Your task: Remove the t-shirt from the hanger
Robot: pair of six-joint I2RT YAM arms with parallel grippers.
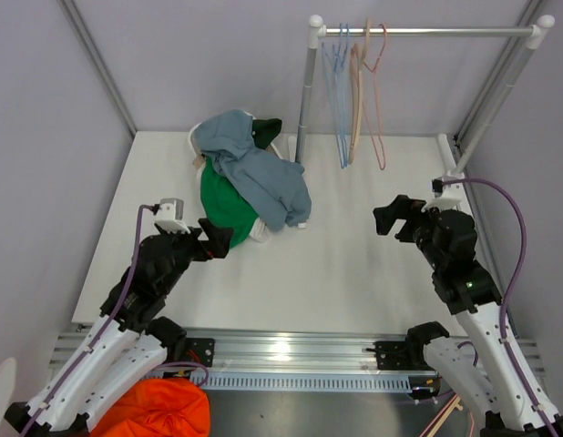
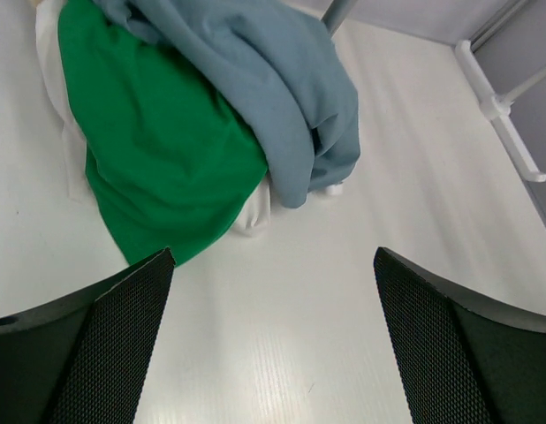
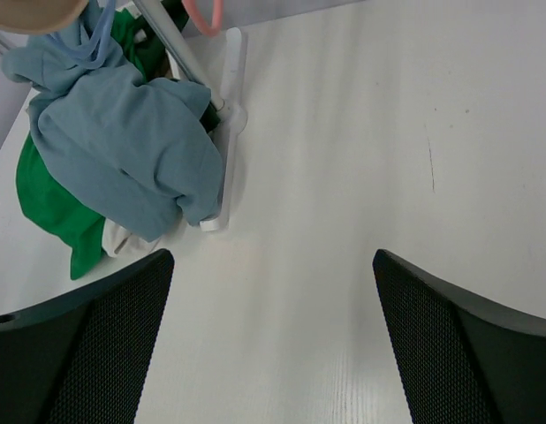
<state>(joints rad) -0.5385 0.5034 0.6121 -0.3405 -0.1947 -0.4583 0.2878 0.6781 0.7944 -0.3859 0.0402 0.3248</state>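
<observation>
Orange cloth [image 1: 163, 410] lies nearest, below the counter [image 1: 336, 273]. The left hand [image 1: 218, 238] hovers just beside the clothes, fingers apart and empty. The right hand [image 1: 388, 216] is likewise apart and empty, well clear of them. A blue shirt [image 1: 259, 173] lies crumpled over a green one [image 1: 225, 205] by the rack post [image 1: 306, 100]. Beyond, bare hangers [image 1: 354, 91] hang on the rail.

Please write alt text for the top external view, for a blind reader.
A pile of clothes, blue-grey over green, lies on the white table beside the rack post. Empty hangers hang from the rail. The left gripper and right gripper are open, holding nothing.
</observation>
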